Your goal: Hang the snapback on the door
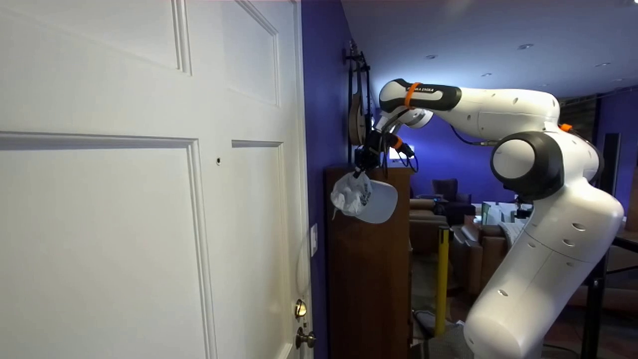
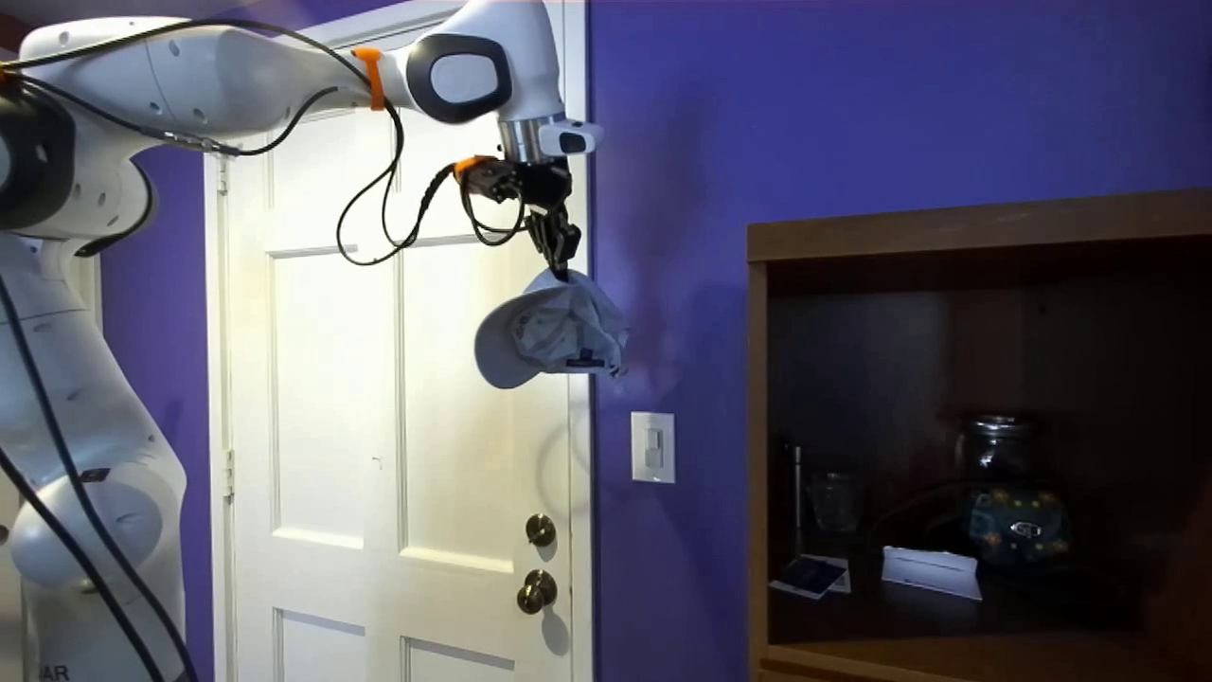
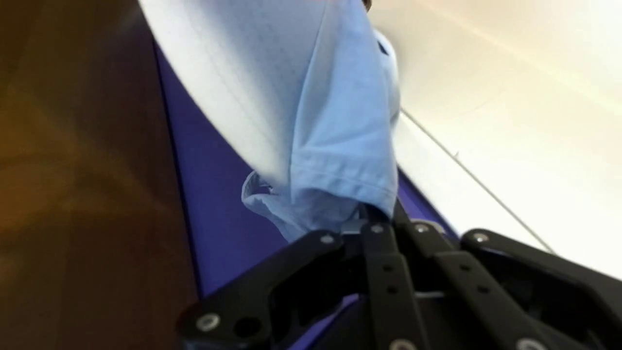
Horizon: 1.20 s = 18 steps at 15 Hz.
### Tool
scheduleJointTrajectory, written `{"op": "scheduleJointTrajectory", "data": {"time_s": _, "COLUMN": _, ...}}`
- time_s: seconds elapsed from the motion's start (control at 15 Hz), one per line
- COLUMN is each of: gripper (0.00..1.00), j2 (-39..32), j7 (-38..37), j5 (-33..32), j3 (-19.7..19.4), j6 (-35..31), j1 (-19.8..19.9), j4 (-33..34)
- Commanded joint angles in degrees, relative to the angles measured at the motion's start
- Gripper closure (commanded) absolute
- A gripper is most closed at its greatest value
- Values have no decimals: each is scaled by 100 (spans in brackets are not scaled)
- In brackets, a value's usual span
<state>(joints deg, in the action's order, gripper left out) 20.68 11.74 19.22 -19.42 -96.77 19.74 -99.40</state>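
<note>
Black fingers [image 3: 381,248] of the gripper [image 2: 562,275] sat nearly together, pinching the edge of the pale snapback [image 2: 573,327], which hung in the air, brim tilted down, before the edge of the white door [image 2: 454,379]. Only the wrist view showed the snapback's hem stitching; a lidded jar [image 2: 1000,443] in the brown cabinet [image 2: 947,227] and a yellow post [image 1: 442,279] each showed only in an exterior view.

Living area of a home, as seen from where I stand: white panelled door [image 2: 381,417], guitar [image 1: 357,119] hung on the purple wall [image 1: 319,124], wooden cabinet [image 2: 985,227], dark armchair [image 1: 445,190], brown seating [image 1: 426,230].
</note>
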Motion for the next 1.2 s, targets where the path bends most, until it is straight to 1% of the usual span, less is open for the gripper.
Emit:
{"op": "scheduleJointTrajectory", "data": {"time_s": 0.0, "gripper": 99, "j2": 494, "j7": 205, "j5": 387, "j3": -66, "j6": 344, "j1": -492, "j4": -552}}
{"op": "scheduleJointTrajectory", "data": {"time_s": 0.27, "gripper": 99, "j2": 1061, "j7": 72, "j5": 728, "j3": 4, "j6": 919, "j1": -772, "j4": -1122}}
{"op": "scheduleJointTrajectory", "data": {"time_s": 0.47, "gripper": 99, "j2": 1623, "j7": 83, "j5": 967, "j3": 84, "j6": 1391, "j1": -865, "j4": -1662}}
{"op": "scheduleJointTrajectory", "data": {"time_s": 0.67, "gripper": 99, "j2": 2004, "j7": 200, "j5": 1283, "j3": 120, "j6": 1689, "j1": -978, "j4": -2202}}
{"op": "scheduleJointTrajectory", "data": {"time_s": 0.93, "gripper": 99, "j2": 2179, "j7": 502, "j5": 1615, "j3": 126, "j6": 1944, "j1": -1185, "j4": -2691}}
{"op": "scheduleJointTrajectory", "data": {"time_s": 1.13, "gripper": 99, "j2": 2034, "j7": 1061, "j5": 1643, "j3": 116, "j6": 2189, "j1": -1402, "j4": -2864}}
